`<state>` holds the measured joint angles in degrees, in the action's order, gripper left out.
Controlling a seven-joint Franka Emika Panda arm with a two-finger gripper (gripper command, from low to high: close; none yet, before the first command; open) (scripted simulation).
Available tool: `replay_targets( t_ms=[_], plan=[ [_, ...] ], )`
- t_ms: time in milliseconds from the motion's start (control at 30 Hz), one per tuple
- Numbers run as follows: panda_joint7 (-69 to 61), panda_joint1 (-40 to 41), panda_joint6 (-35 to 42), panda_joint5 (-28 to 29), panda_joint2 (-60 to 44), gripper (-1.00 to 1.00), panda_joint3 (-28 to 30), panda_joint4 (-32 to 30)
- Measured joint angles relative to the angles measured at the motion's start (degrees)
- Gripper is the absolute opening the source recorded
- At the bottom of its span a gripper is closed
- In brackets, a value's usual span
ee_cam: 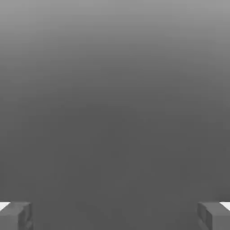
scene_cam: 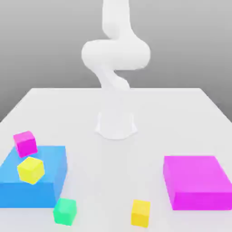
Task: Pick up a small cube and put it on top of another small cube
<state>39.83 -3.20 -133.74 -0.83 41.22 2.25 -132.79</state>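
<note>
Over there a big flat blue block (scene_cam: 34,193) sits at the exterior view's left of the pale tabletop (scene_cam: 149,122), a magenta one (scene_cam: 195,170) at its right.

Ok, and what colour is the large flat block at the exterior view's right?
Magenta block; clearest in the exterior view.

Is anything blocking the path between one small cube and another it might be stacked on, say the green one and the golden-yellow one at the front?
Nothing visible stands between the green cube and the golden-yellow cube; bare white table separates them.
</note>
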Motion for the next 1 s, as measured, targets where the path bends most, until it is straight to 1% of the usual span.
replay_targets(
  t_ms=[200,400,533,700,833,1000],
  plan=[
    [-15.1,-7.4,-4.8,-2.6,-11.3,0.0,5.3,-2.5],
    [-30.5,-13.1,-9.4,-6.1,-22.4,0.0,9.2,-4.9],
    [-40.9,-15.8,-12.5,-8.7,-29.8,0.0,10.6,-6.5],
    [-53.3,-17.8,-16.4,-10.9,-39.0,0.0,10.6,-8.5],
    [-61.7,-18.1,-19.7,-10.6,-46.0,0.0,10.0,-10.2],
    [-69.0,-17.8,-24.5,-7.3,-54.5,0.0,9.2,-12.0]
  ],
)
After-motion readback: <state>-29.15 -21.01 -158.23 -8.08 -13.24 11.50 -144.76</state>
